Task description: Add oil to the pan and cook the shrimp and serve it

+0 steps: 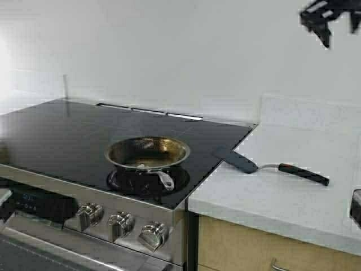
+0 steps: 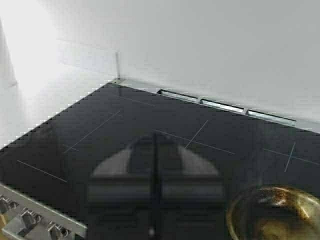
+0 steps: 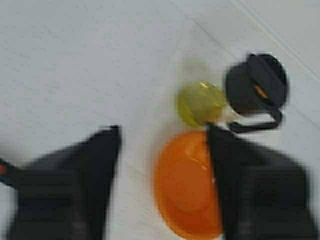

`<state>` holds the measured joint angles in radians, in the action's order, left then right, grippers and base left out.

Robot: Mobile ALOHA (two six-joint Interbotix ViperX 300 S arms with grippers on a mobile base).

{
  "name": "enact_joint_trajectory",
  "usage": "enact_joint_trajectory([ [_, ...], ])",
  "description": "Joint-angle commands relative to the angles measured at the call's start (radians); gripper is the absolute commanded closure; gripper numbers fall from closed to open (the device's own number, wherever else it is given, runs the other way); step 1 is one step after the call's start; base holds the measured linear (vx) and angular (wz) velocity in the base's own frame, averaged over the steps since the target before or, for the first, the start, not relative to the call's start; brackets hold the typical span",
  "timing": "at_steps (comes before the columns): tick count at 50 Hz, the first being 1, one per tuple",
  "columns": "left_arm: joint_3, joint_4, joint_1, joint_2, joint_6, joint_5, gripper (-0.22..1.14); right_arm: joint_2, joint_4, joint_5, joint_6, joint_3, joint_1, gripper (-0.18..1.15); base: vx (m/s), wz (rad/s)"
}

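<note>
White counter below: right gripper (image 3: pixel 162 165) hangs open above orange bowl (image 3: pixel 185 192), clear black-lidded oil jug (image 3: pixel 220 100) just beyond. Left gripper (image 2: pixel 155 187) closed beside steel pan (image 1: pixel 148 152). Risk: clipping bowl, toppling jug.

Bright glare at left; right wrist view blurred.

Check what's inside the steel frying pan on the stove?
The small round steel frying pan shows a browned, golden-tinted inside. A small pale piece, likely shrimp, shows at the near rim; no pooled oil shows. The near rim hides part of its floor; the left wrist view cuts off its lower part.
</note>
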<state>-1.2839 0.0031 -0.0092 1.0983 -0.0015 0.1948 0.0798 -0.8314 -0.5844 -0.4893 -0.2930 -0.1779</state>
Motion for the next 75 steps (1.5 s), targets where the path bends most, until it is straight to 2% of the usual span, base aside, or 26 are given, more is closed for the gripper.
enact_joint_trajectory([
  [1,0.014,0.0,0.0,-0.006,-0.002,0.006,0.89,-0.069,-0.005,0.017,-0.049,-0.026,-0.064,0.75,0.0,0.0],
  [4,0.014,0.0,0.0,-0.005,-0.002,0.006,0.89,-0.083,-0.005,0.017,-0.074,-0.052,-0.095,1.03,0.0,0.0],
  [6,0.014,0.0,0.0,-0.005,-0.002,0.006,0.89,-0.094,0.003,0.017,-0.1,-0.069,-0.114,1.09,0.0,0.0],
  [9,0.014,0.0,0.0,-0.005,-0.002,0.006,0.89,-0.117,0.025,0.021,-0.192,-0.097,-0.144,0.98,0.0,0.0],
  [13,0.014,-0.002,0.0,-0.005,-0.002,0.006,0.89,-0.147,0.12,0.071,-0.281,-0.135,-0.17,0.84,0.0,0.0],
  [22,0.015,-0.002,0.0,-0.003,-0.002,0.006,0.89,-0.19,0.278,0.449,-0.606,-0.307,-0.169,0.9,0.0,0.0],
  [28,0.011,-0.002,0.0,0.005,-0.002,0.005,0.89,-0.164,0.413,0.742,-0.719,-0.431,-0.169,0.9,0.0,0.0],
  [34,0.011,-0.002,0.0,0.009,-0.002,0.006,0.89,-0.106,0.62,1.02,-0.715,-0.574,-0.169,0.9,0.0,0.0],
  [41,0.011,-0.002,0.0,0.009,-0.002,0.006,0.89,-0.017,0.83,1.258,-0.673,-0.713,-0.193,0.9,0.0,0.0],
  [49,0.011,-0.002,0.0,0.011,-0.002,0.006,0.89,0.08,1.045,1.376,-0.609,-0.782,-0.278,0.9,0.0,0.0],
  [56,0.009,-0.002,0.0,0.009,-0.002,0.005,0.89,0.19,1.256,1.473,-0.594,-0.776,-0.368,0.9,0.0,0.0],
  [64,0.008,-0.002,0.0,0.009,-0.002,0.005,0.89,0.327,1.287,1.571,-0.62,-0.718,-0.396,0.9,0.0,0.0],
  [75,0.009,-0.003,0.002,0.009,-0.003,0.005,0.89,0.454,1.279,1.707,-0.736,-0.692,-0.397,0.9,0.0,0.0],
])
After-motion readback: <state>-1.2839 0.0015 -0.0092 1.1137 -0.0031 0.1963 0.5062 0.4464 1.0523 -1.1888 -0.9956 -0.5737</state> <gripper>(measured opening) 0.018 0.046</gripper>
